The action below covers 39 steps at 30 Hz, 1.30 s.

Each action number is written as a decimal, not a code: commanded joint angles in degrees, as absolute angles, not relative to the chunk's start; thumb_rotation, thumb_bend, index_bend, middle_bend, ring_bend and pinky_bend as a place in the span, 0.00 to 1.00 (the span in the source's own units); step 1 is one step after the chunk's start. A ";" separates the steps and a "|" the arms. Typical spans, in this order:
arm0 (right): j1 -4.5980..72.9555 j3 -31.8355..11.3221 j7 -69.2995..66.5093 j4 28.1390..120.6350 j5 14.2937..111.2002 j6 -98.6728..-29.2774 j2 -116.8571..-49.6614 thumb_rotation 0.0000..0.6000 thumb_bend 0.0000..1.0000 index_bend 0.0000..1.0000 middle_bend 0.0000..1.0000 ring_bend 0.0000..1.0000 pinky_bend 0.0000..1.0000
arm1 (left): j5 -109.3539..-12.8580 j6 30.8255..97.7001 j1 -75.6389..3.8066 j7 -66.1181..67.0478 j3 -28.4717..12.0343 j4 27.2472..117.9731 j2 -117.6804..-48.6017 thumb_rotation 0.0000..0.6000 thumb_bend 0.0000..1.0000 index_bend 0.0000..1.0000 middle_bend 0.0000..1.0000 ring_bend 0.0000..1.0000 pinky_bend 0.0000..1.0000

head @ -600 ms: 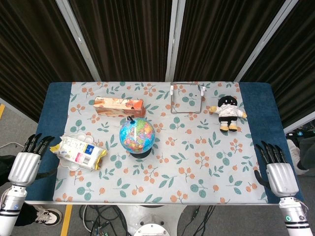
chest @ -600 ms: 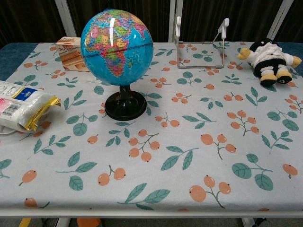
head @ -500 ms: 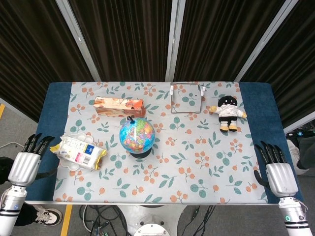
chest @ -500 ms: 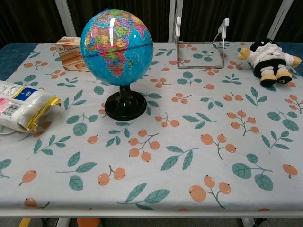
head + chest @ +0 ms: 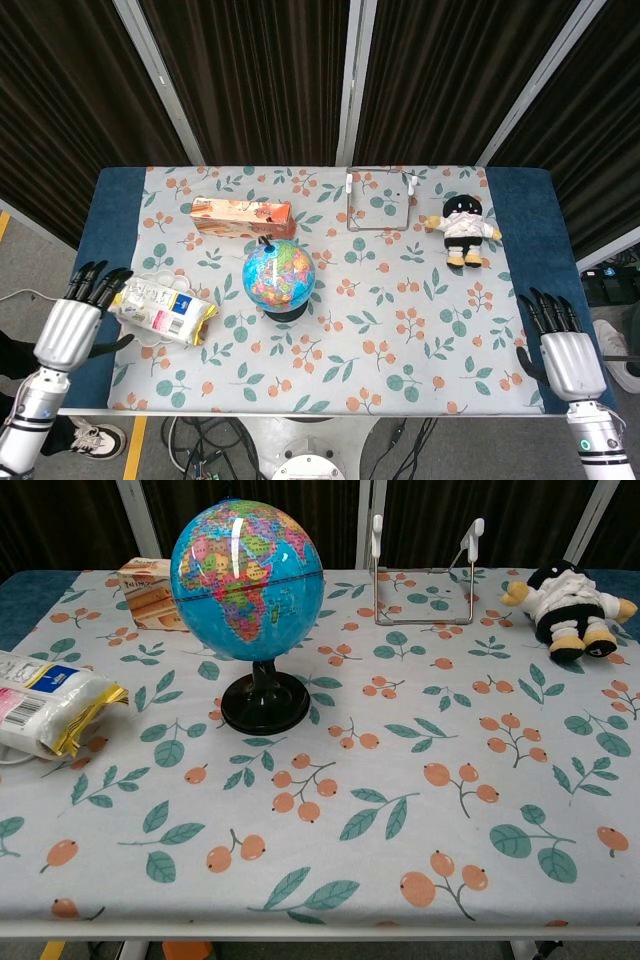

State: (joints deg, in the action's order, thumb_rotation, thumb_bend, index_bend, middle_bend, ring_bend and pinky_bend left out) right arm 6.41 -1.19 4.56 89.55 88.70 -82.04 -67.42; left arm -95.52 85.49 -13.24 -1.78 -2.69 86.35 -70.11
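A blue globe on a black stand sits near the table's middle. A white and yellow snack bag lies on a white plate at the left edge. In the head view my left hand hovers open just left of the bag, fingers spread, holding nothing. Down at the table's front right corner, my right hand is open too, fingers extended, far from any object. Neither hand shows in the chest view.
An orange box lies behind the globe. A wire stand stands at the back centre, with a black and white plush toy to its right. The floral cloth covers the table, blue at both ends.
My left hand has moved right and slightly forward, closer to the snack bag. The right hand and all objects stay put.
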 commanded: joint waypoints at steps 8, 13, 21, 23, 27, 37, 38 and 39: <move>6.76 -1.37 3.72 88.55 87.74 -80.89 -67.88 1.00 0.30 0.00 0.00 0.00 0.00 | -106.12 79.78 -24.90 2.50 -5.33 91.66 -73.88 1.00 0.06 0.11 0.12 0.00 0.00; 6.84 -1.45 3.32 88.20 87.63 -80.80 -67.86 1.00 0.30 0.00 0.00 0.00 0.00 | -106.80 76.69 -28.30 4.24 -5.97 93.21 -75.72 1.00 0.06 0.11 0.12 0.00 0.00; 6.84 -1.43 2.53 87.52 87.49 -80.69 -68.09 1.00 0.30 0.00 0.00 0.00 0.00 | -105.71 72.55 -32.48 5.06 -6.76 93.14 -78.22 1.00 0.06 0.11 0.12 0.00 0.00; 6.82 -1.50 2.29 87.36 87.39 -80.74 -68.08 1.00 0.30 0.00 0.00 0.00 0.00 | -105.39 71.80 -33.31 5.17 -6.78 92.75 -78.90 1.00 0.06 0.11 0.12 0.00 0.00; 6.78 -1.52 1.94 87.13 87.33 -80.79 -68.02 1.00 0.30 0.00 0.00 0.00 0.00 | -104.72 70.87 -34.43 5.12 -6.59 92.03 -80.02 1.00 0.06 0.11 0.12 0.00 0.00; 6.65 -1.49 1.31 86.55 87.24 -80.89 -68.12 1.00 0.30 0.00 0.00 0.00 0.00 | -103.02 71.00 -34.73 6.05 -5.39 91.53 -80.00 1.00 0.06 0.11 0.12 0.00 0.00; 6.66 -1.48 1.33 86.53 87.25 -80.86 -68.15 1.00 0.30 0.00 0.00 0.00 0.00 | -102.95 71.12 -34.66 6.13 -5.26 91.57 -79.88 1.00 0.06 0.11 0.12 0.00 0.00; 6.67 -1.46 1.37 86.53 87.25 -80.83 -68.18 1.00 0.30 0.00 0.00 0.00 0.00 | -102.89 71.24 -34.62 6.20 -5.14 91.59 -79.75 1.00 0.06 0.11 0.12 0.00 0.00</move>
